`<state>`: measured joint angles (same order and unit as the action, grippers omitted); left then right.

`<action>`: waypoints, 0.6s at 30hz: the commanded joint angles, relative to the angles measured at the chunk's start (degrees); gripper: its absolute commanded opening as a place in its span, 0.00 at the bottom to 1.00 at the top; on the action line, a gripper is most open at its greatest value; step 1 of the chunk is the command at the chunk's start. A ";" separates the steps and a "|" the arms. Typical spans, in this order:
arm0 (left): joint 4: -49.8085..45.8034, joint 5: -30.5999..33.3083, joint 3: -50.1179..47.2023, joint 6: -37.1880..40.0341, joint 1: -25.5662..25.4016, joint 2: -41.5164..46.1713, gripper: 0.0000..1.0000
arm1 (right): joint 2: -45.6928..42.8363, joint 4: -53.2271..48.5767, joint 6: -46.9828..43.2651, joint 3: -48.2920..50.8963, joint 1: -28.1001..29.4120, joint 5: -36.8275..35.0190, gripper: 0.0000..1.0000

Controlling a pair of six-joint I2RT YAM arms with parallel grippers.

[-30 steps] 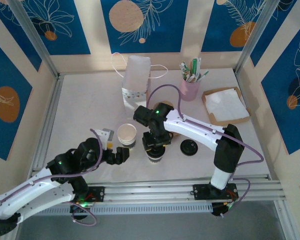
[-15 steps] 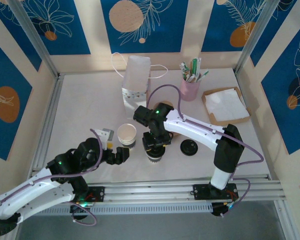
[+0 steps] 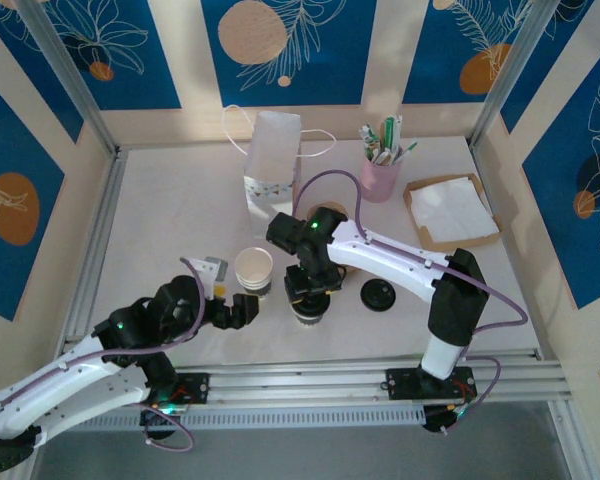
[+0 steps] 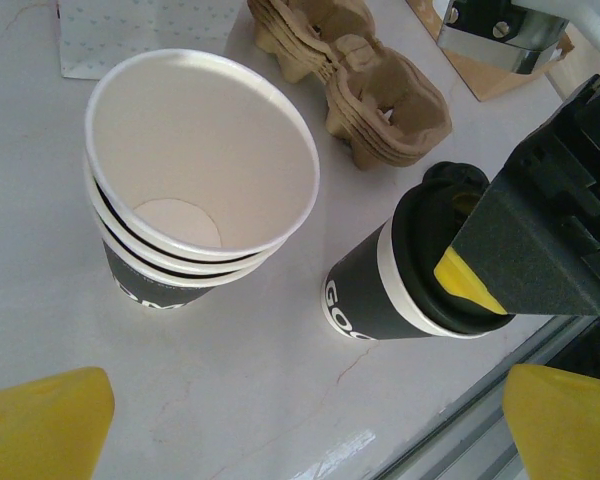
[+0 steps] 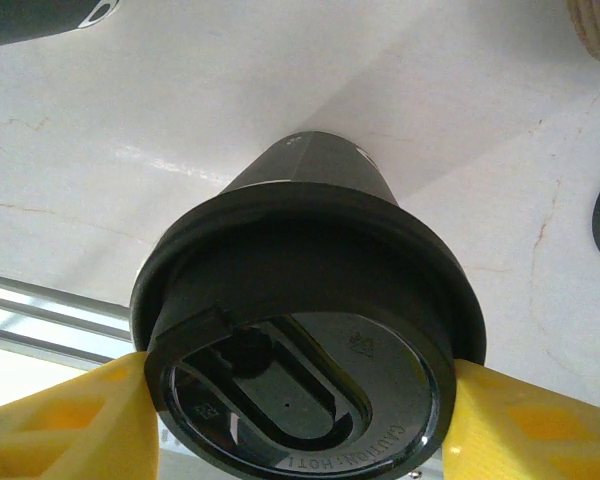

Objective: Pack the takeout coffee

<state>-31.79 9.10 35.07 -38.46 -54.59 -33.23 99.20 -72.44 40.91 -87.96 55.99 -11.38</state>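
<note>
Nothing has shifted: the right arm's (image 3: 380,255) jaws stay clamped around the takeout coffee (image 4: 365,290) at its lid, 3 o'clock of the stacked cups (image 4: 195,170) on the table (image 3: 180,220), seemingly readying a lift to the paper bag (image 3: 272,160); the left arm's (image 3: 130,335) jaws gape idle.

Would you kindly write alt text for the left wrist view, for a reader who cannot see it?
A small paper cup with a round black plastic lid is gripped at the lid by the right hand. To its left stands a stack of lidless cream paper cups on the white table, with brown moulded cardboard cup carriers behind.
</note>
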 commanded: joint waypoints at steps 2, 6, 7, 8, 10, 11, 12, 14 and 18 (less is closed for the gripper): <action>1.88 0.66 -0.33 0.47 0.44 -0.34 1.00 | -1.77 -0.58 0.23 0.08 0.87 0.85 0.63; 1.90 0.57 -0.35 0.49 0.45 -0.28 1.00 | -2.19 -0.89 0.43 -0.39 0.83 0.42 0.63; 1.89 0.55 -0.30 0.43 0.43 -0.25 1.00 | -2.30 -0.95 0.34 -0.51 0.82 0.39 0.63; 1.91 0.56 -0.33 0.32 0.45 -0.30 1.00 | -2.38 -0.84 0.40 -0.50 0.90 0.39 0.63; 1.95 0.61 -0.30 0.38 0.45 -0.31 1.00 | -2.70 -0.68 0.51 -0.52 0.88 0.39 0.63; 1.88 0.54 -0.35 0.38 0.45 -0.28 1.00 | -2.91 -0.60 0.56 -0.46 0.88 0.36 0.63; 1.86 0.54 -0.32 0.34 0.45 -0.21 1.00 | -3.10 -0.49 0.60 -0.48 0.88 0.43 0.63; 1.93 0.56 -0.36 0.34 0.45 -0.20 1.00 | -3.40 -0.33 0.57 -0.51 0.83 0.62 0.63; 2.12 0.40 -0.50 0.31 0.44 -0.25 1.00 | -3.84 -0.07 0.64 -0.28 0.90 0.74 0.63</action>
<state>-31.73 9.08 35.07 -38.46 -54.59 -33.56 97.25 -72.38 40.95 -87.96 56.47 -11.38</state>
